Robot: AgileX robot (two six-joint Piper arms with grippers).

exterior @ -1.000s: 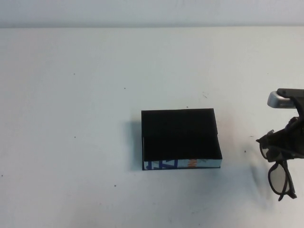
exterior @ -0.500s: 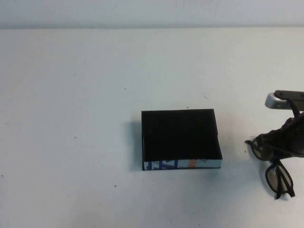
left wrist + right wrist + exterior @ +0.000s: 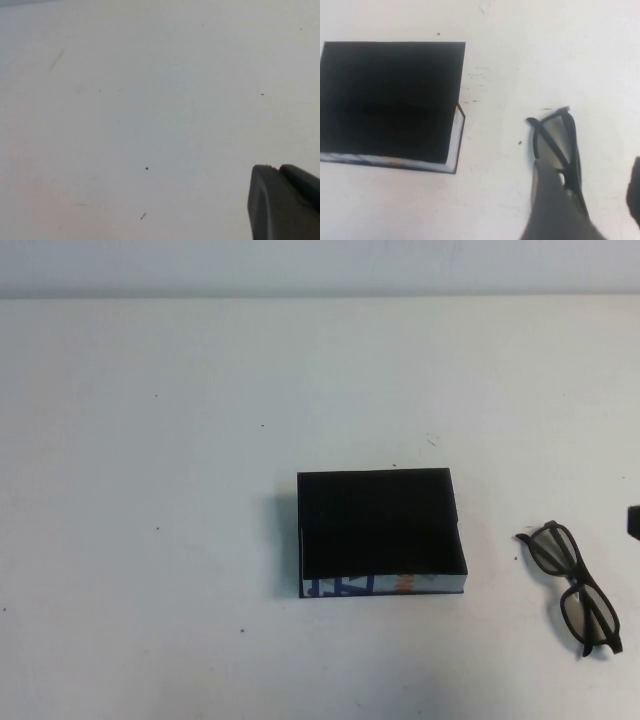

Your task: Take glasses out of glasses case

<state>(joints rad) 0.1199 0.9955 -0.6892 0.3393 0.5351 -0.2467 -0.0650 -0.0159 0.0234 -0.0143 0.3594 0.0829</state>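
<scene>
You can see the glasses [image 3: 572, 586] lying flat on the white worktop [image 3: 150, 540], to the right of the open glasses case [image 3: 380, 532], not touching it. The right gripper [image 3: 592, 210] is rising away to their right, fingers spread. The left gripper [image 3: 285, 202] is off alone; its fingers are closed.

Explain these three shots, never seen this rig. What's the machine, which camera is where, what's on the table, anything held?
It is a two-armed table robot with a gripper on each arm. One picture comes from a raised camera looking down at the white table; the other two come from cameras on the wrists. On the table sits the glasses case, an open black box with nothing visible inside, and the glasses lie on the table to its right, apart from it. The right gripper hangs open well above and to the right of the glasses and holds nothing. The left gripper shows only as a dark corner over bare table, elsewhere.
</scene>
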